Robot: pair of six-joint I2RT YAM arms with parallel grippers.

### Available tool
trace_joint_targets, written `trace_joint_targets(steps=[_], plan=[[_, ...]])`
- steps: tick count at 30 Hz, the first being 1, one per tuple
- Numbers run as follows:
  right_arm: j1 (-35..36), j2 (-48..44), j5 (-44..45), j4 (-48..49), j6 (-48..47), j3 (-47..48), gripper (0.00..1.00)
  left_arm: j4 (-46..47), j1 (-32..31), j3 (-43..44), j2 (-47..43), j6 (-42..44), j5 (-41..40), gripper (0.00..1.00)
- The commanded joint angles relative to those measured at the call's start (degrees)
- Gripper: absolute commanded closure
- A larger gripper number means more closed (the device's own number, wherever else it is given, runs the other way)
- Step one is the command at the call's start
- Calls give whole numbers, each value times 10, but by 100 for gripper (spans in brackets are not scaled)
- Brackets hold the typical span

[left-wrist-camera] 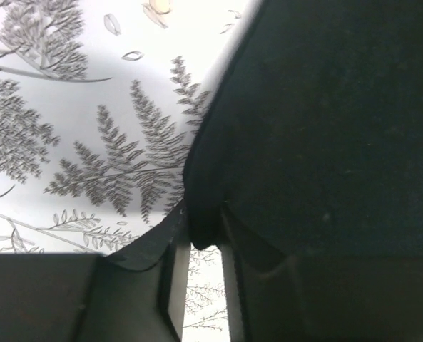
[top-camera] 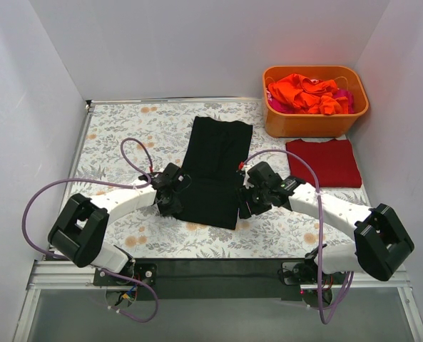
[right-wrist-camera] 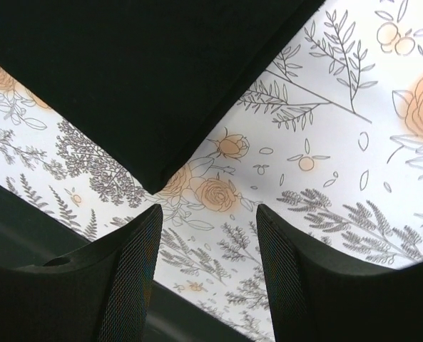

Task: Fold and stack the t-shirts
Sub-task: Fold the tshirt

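A black t-shirt point(top-camera: 215, 167) lies folded into a long strip on the middle of the cloth. My left gripper point(top-camera: 171, 198) is at its near-left edge. In the left wrist view the narrow fingers of the left gripper point(left-wrist-camera: 204, 239) are closing on a fold of the black t-shirt's point(left-wrist-camera: 325, 128) hem. My right gripper point(top-camera: 248, 201) is at the shirt's near-right edge. In the right wrist view the right gripper point(right-wrist-camera: 207, 214) stands open over bare cloth, just short of the black t-shirt's point(right-wrist-camera: 140, 78) corner. A dark red t-shirt point(top-camera: 325, 162) lies folded at the right.
An orange plastic tub point(top-camera: 314, 122) at the back right holds crumpled orange t-shirts point(top-camera: 304, 92) and a pink one point(top-camera: 345, 97). The floral tablecloth point(top-camera: 125, 142) covers the table. White walls close in on three sides.
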Motion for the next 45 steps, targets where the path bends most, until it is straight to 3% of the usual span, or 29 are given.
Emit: trace_joint_targets(steps=[1,4,10,23,34,45], plan=[[12,8,21,-40,59,42,47,1,-7,6,16,5,1,80],[17,31,-5,-41,88,54,47,1,-7,5,11,6,11,91],[40,76,6,-44,139,65,45,2,-8,-2,-18,-3,37,100],[68,137,12,-33,179,66,48,12,-9,-25,-57,-13,65,100],[71,85,52,-25,203,50,51,9,-9,-26,-60,-17,69,100],[75,137,40,-25,203,50,55,9,-9,-30,-66,-19,70,100]])
